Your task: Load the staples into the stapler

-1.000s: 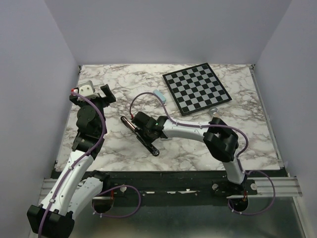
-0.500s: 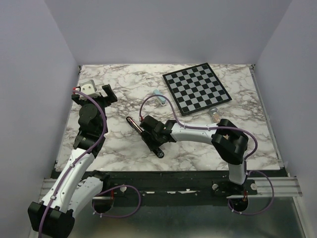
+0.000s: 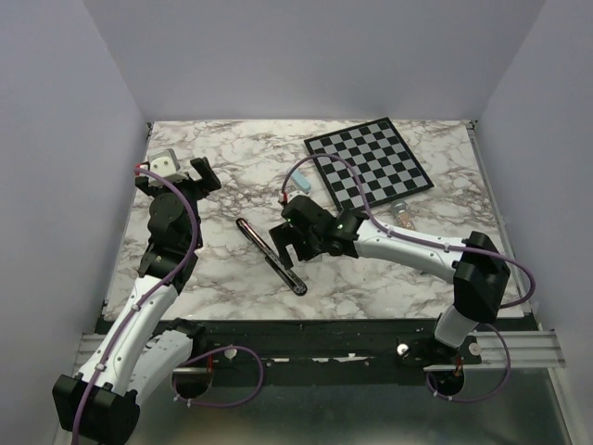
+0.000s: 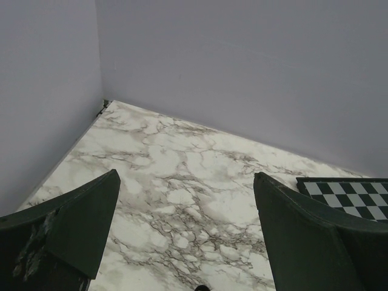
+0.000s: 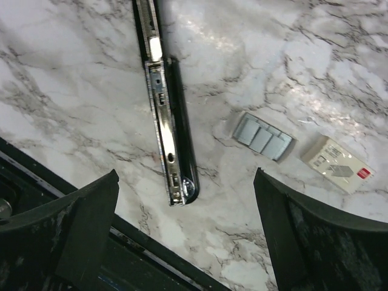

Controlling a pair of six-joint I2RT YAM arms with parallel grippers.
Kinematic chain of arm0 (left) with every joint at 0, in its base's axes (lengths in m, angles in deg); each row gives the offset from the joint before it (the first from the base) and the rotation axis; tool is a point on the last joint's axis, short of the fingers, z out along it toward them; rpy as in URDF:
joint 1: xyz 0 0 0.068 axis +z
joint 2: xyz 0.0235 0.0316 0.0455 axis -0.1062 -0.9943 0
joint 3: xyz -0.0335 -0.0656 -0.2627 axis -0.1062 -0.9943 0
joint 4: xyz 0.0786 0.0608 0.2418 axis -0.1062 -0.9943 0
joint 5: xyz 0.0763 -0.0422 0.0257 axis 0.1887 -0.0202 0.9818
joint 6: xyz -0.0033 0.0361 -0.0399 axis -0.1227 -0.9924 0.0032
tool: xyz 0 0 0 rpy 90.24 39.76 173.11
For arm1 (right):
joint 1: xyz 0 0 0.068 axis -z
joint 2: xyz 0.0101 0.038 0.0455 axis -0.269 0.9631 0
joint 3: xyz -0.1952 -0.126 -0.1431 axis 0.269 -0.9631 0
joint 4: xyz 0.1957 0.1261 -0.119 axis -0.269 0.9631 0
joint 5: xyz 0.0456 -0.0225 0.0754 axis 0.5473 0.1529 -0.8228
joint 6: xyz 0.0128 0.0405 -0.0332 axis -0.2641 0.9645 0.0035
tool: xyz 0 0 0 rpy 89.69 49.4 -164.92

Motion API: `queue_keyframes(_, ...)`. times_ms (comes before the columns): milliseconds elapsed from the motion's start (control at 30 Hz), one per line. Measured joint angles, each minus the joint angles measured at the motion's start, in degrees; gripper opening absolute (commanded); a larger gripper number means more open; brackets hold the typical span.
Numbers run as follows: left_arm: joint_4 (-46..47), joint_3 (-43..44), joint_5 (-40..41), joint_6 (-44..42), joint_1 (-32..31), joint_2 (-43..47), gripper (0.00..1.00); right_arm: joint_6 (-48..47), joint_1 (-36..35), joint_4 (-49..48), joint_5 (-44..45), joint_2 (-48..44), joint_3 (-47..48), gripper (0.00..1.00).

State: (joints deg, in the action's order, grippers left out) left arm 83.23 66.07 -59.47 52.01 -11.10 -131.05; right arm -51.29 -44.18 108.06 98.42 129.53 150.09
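The slim black stapler lies slantwise on the marble, and its silver channel faces up in the right wrist view. My right gripper hovers just right of it, open, with nothing between its fingers. The staples, a few short grey strips side by side, lie flat on the table to the right of the stapler's near end. In the top view they are hidden by the right arm. My left gripper is raised at the far left, open and empty.
A small cream box lies beside the staples. A chessboard sits at the back right, with a pale blue block at its left and a clear tube at its front. The table's black front rail is close to the stapler's end.
My right gripper has opened, let go of the stapler and drawn back to the right and up. The stapler now lies alone on the marble. The left arm has barely moved.
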Motion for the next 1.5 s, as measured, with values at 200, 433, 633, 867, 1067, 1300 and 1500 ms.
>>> queue_keyframes(200, -0.2, 0.0, 0.0, 0.6, 0.0, -0.2, 0.99, 3.1, 5.7, 2.8, 0.4, 0.1, -0.8, 0.82)
queue_keyframes(433, -0.2, 0.0, 0.5, 0.6, 0.0, -0.2, 0.99, 4.5, 9.6, 4.2, 0.4, 4.4, 0.5, 0.49)
queue_keyframes(633, -0.2, 0.0, 0.5, 0.6, 0.0, -0.2, 0.99, 4.4, 9.5, 5.3, 0.4, 10.2, 4.1, 0.41)
queue_keyframes(867, -0.2, 0.0, 0.5, 0.6, 0.3, -0.2, 0.99, 3.5, 9.4, 6.1, 0.4, 12.9, 6.6, 0.30)
queue_keyframes(1067, -0.2, 0.0, 0.5, 0.6, 0.5, -0.2, 0.99, 3.0, 9.4, 6.3, -0.5, 14.8, 8.0, 0.28)
queue_keyframes(1300, -0.2, 0.0, 0.5, 0.6, 0.7, -0.2, 0.99, 2.9, 9.2, 6.6, -1.5, 15.6, 8.2, 0.28)
queue_keyframes(1500, -0.2, 0.0, 0.5, 0.6, 0.9, -0.2, 0.99, 2.8, 9.2, 7.5, -2.1, 16.9, 8.7, 0.28)
